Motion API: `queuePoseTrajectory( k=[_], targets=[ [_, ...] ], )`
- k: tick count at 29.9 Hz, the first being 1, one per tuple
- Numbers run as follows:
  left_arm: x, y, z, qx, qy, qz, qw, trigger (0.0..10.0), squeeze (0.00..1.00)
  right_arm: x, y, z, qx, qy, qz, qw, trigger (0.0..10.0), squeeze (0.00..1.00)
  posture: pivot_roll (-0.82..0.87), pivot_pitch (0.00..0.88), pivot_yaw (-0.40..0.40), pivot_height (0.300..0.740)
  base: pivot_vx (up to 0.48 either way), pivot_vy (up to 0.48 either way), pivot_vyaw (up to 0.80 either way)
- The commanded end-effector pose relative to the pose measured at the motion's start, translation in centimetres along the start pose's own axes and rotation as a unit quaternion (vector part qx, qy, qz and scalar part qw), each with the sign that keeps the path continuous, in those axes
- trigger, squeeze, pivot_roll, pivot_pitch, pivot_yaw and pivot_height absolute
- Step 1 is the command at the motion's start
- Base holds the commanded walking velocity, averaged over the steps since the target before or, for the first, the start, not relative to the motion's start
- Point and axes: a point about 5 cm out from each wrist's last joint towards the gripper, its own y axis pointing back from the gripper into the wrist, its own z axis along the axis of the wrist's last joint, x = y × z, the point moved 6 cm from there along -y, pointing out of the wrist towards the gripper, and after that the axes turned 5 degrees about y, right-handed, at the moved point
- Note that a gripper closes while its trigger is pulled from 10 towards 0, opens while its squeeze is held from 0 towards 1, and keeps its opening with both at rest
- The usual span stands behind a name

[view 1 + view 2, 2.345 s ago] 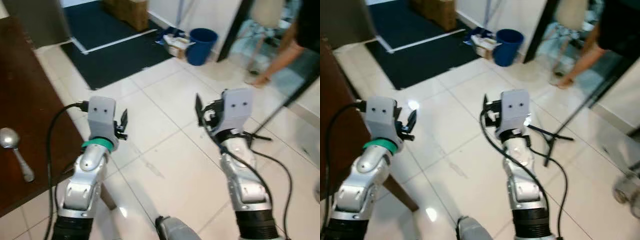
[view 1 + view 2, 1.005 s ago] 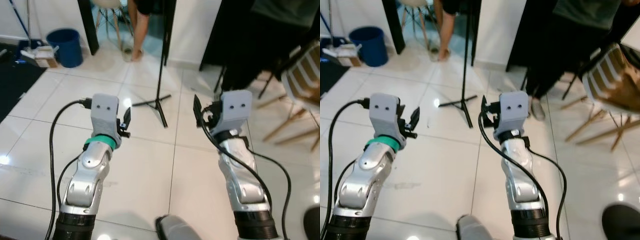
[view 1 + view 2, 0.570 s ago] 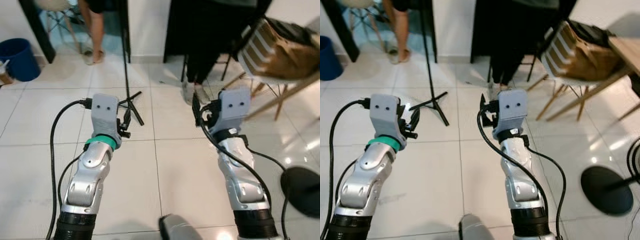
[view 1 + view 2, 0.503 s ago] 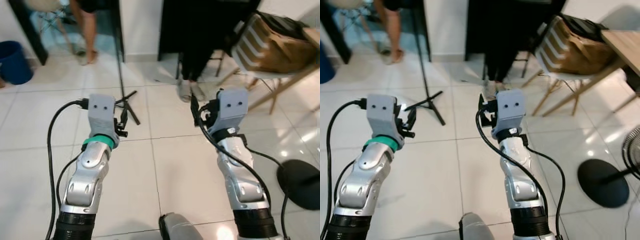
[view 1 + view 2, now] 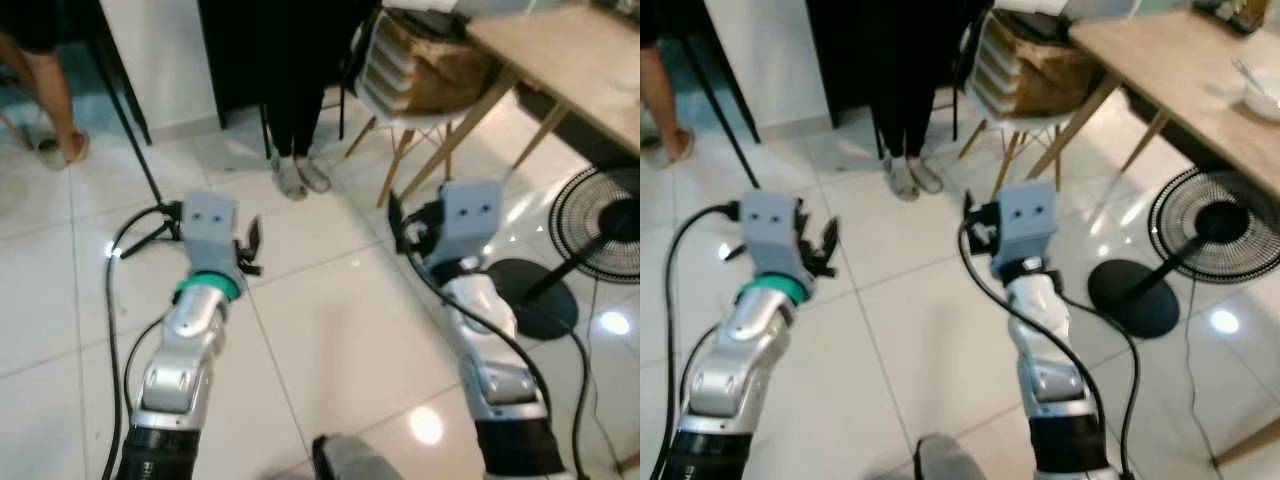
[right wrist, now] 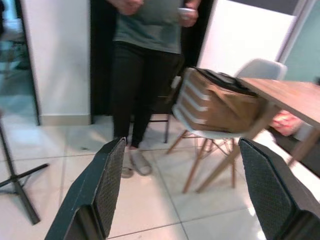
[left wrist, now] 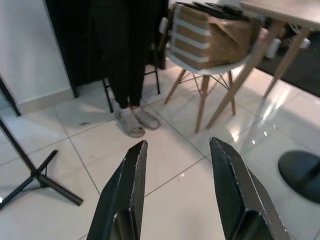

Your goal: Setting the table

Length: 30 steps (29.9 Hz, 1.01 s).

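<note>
A light wooden table (image 5: 1170,55) stands at the far right, and a white bowl (image 5: 1262,98) sits on it near the picture's edge. Both arms are held out in front of me above the white tiled floor (image 5: 330,340), well short of the table. My left gripper (image 5: 250,243) is open and holds nothing; in the left wrist view its gripper (image 7: 178,144) points at the floor and chair. My right gripper (image 5: 394,222) is also open and empty, its fingers spread wide in the right wrist view, where the gripper (image 6: 182,142) faces a standing person.
A white chair bearing a brown striped bag (image 5: 430,60) stands at the table's near end. A floor fan (image 5: 600,215) with a round black base (image 5: 530,300) is on the right. A person in black trousers (image 6: 145,65) stands ahead. A tripod leg (image 7: 35,177) lies left.
The camera has swung right: the dark table with the spoon and the blue bin left the picture, and the wooden table, chair and fan came in. Both grippers have moved and turned.
</note>
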Motion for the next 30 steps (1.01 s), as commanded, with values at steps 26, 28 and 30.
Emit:
queuePoseTrajectory(
  k=[26,28,30],
  targets=[
    [0.11,0.04,-0.68,0.012,-0.002,0.004,1.000,10.0,0.00,0.15,0.26,-0.50,0.010,-0.005,0.001,1.000,10.0,0.00,-0.17,0.000,0.036,0.740,0.000,0.000,-0.80],
    [0.06,0.05,-0.69,0.013,-0.001,0.003,1.000,10.0,0.00,0.15,0.26,-0.50,0.010,-0.005,0.001,1.000,10.0,0.00,-0.17,0.000,0.037,0.740,0.000,0.000,-0.80],
    [0.06,0.05,-0.69,0.013,-0.001,0.003,1.000,10.0,0.00,0.15,0.26,-0.50,0.010,-0.005,0.001,1.000,10.0,0.00,-0.17,0.000,0.037,0.740,0.000,0.000,-0.80]
  ],
)
